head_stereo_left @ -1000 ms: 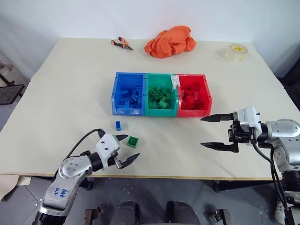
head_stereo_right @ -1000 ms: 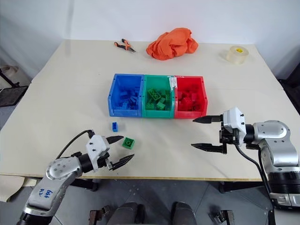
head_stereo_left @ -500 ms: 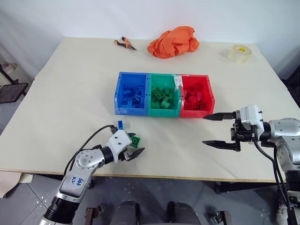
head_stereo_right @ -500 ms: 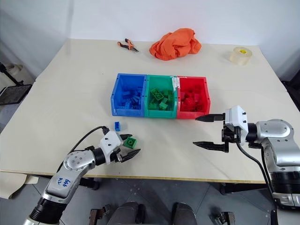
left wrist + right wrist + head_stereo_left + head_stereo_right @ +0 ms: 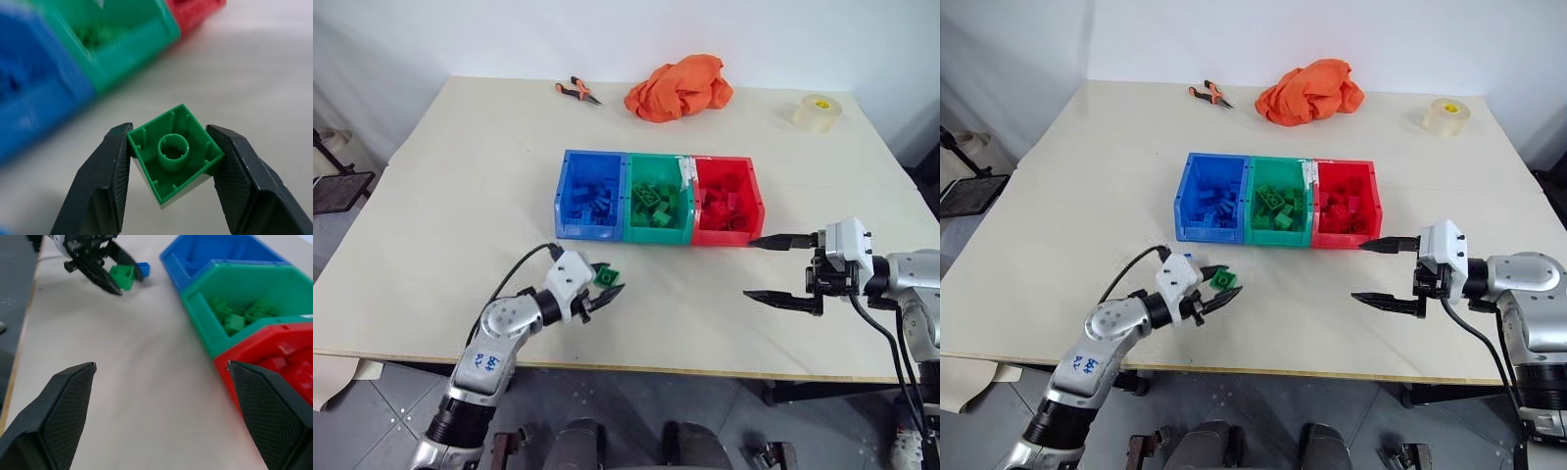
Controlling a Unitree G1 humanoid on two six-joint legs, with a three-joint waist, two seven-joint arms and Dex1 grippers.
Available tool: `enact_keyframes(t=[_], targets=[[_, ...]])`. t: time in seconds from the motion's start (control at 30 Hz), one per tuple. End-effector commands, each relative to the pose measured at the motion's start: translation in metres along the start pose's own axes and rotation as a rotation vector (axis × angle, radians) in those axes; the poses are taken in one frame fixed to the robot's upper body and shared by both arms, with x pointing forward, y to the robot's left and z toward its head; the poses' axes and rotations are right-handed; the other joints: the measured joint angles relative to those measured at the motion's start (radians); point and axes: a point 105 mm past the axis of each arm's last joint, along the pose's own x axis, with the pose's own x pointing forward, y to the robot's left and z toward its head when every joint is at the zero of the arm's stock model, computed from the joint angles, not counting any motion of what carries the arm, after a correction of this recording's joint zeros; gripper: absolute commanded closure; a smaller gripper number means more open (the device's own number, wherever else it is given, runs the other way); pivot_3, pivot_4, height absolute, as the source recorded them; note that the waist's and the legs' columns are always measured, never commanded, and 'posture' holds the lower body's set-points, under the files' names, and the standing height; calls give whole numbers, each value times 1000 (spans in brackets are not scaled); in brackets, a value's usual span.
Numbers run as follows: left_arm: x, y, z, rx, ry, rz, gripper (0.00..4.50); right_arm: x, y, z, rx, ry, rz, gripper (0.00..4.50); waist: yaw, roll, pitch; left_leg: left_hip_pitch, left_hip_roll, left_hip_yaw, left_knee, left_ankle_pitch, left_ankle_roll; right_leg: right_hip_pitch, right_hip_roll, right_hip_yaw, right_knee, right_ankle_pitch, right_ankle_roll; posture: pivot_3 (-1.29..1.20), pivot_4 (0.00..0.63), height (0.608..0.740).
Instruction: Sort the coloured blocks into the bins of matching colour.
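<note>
- Where a second earlier the left gripper (image 5: pixel 1215 290) had stood spread wide just short of the green block (image 5: pixel 1222 279), with the block flat on the table (image 5: pixel 450 206), it had since reached in, drawn its fingers together on the block and begun to lift it.
- In the left wrist view the block (image 5: pixel 174 151) sat pinched between the two black fingers (image 5: pixel 105 181), hollow underside toward the camera and turned a little askew, with bare table beyond it.
- That probably meant the pick was done and the carry to the green bin (image 5: pixel 657 201) was next; the grip was on opposite corners, and the skew looked like the one thing that might let it slip.
- The bins stood ahead in a row, blue (image 5: pixel 592 194), green, then red (image 5: pixel 725 200), each already holding blocks of its own colour.
- A small blue block (image 5: pixel 143 269) lay on the table just behind the left gripper, toward the blue bin, not yet sorted.
- The right gripper (image 5: pixel 783 268) hovered near the red bin, its fingers (image 5: pixel 68 396) spread wide with nothing between them, about as it had been a second before.
</note>
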Motion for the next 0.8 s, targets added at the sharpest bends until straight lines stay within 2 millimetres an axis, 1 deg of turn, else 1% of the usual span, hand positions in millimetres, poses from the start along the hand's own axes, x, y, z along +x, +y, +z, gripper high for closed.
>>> enact_keyframes(t=[0.03, 0.1, 0.2, 0.3, 0.37, 0.43, 0.53, 0.57, 0.67, 0.7, 0.73, 0.8], targets=[[26, 6, 24, 65, -82, 17, 2444, -11, -5, 8, -50, -4, -64, 0, 1, 0, 0, 0, 0, 0, 0, 0, 0, 0, 0, -1, 0, 0, 0, 0, 150, 740], [45, 16, 34, 74, -112, 62, 2444, -11, -3, 8, -50, -8, -82, 0, 5, 0, 0, 0, 0, 1, 0, 0, 0, 0, 1, -2, 0, 0, 1, 0, 150, 740], [73, 28, 52, 99, -169, 85, 2444, -11, 0, 7, -49, -18, -108, 0, 11, -1, 0, 0, -1, 2, 0, 1, 1, -1, 1, -3, 0, 1, 2, 0, 150, 740], [93, 37, 59, 106, -194, 83, 2444, -10, 4, 6, -44, -20, -127, 0, 16, -1, 0, 0, -1, 3, 0, 1, 1, -1, 2, -3, 0, 1, 2, 0, 150, 740], [100, 42, 61, 109, -196, 84, 1708, -10, 6, 6, -42, -21, -136, 0, 15, -1, 1, 0, -1, 4, -1, 1, 1, -1, 2, -2, -1, 1, 2, 0, 150, 740], [104, 45, 67, 134, -219, 79, 1155, -10, 7, 6, -40, -22, -146, 0, 15, -1, 1, 0, -1, 5, -1, 1, 1, -2, 2, -2, -1, 1, 2, 0, 150, 740], [103, 49, 73, 166, -245, 79, 196, -11, 8, 6, -37, -20, -152, 0, 16, -2, 1, 0, -1, 5, -1, 1, 1, -2, 2, -2, -1, 1, 3, 0, 150, 740], [100, 48, 74, 174, -253, 70, 16, -11, 9, 6, -35, -20, -152, 0, 16, -2, 1, 0, -1, 5, 0, 1, 1, -2, 2, -2, -1, 1, 3, 0, 150, 740], [89, 47, 75, 185, -274, 58, 16, -9, 9, 5, -34, -22, -147, 0, 16, -2, 1, 0, -1, 5, 0, 1, 1, -2, 2, -2, -1, 1, 3, 0, 150, 740], [82, 43, 76, 194, -296, 30, 16, -8, 8, 6, -33, -24, -143, 0, 16, -2, 1, 0, -1, 5, 0, 1, 1, -2, 2, -2, 0, 1, 3, 0, 150, 740], [66, 38, 73, 174, -304, -4, 16, -7, 7, 6, -33, -28, -133, 0, 13, -2, 1, 0, -1, 4, 0, 1, 1, -2, 2, -2, 0, 1, 3, 0, 150, 740], [40, 27, 69, 148, -316, -59, 16, -5, 5, 6, -31, -31, -117, 0, -1, -2, 1, 0, 0, 4, -1, 1, 1, -2, 2, -1, 0, 1, 3, 0, 150, 740]])
